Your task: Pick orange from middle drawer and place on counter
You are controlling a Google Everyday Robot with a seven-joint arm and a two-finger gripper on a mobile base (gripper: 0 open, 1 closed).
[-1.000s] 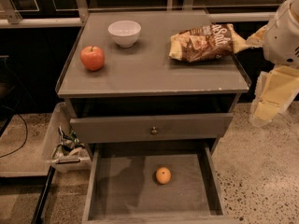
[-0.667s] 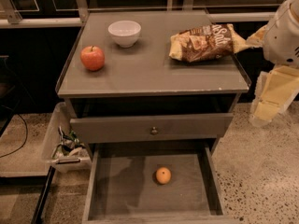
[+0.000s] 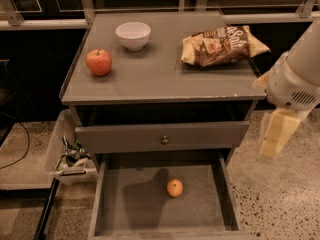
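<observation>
Speckled stone floor (image 3: 285,204) under a grey cabinet, with dark glazed panels behind. Table (image 3: 165,76) carries a red apple (image 3: 99,62) at left, a white bowl (image 3: 133,35) behind it and a crumpled chip bag (image 3: 222,45) at right rear; its front strip is bare. Upper drawer front (image 3: 125,136) is shut, knob (image 3: 164,140) centred. Below it the middle drawer (image 3: 130,201) stands pulled out. The orange (image 3: 174,188) lies alone on the drawer's bare floor, a little right of centre and clear of every wall. Tool (image 3: 274,140) hangs from the white arm (image 3: 295,79) at the right of view, outside the cabinet's right front corner, roughly level with the upper drawer front and well apart from the orange. Its jaws are apart. Change over the last second: the arm has come lower. Orange, drawer and table items all sit as they did. Reading: the drawer is ready and the reach has begun, so the task is near its start. The next move probably calls for swinging left over the drawer opening, then descending clear of the upper drawer front. The fruit is round and smooth, and an off-centre touch could set it rolling. The bare front strip of the table looks ample for the placing.
</observation>
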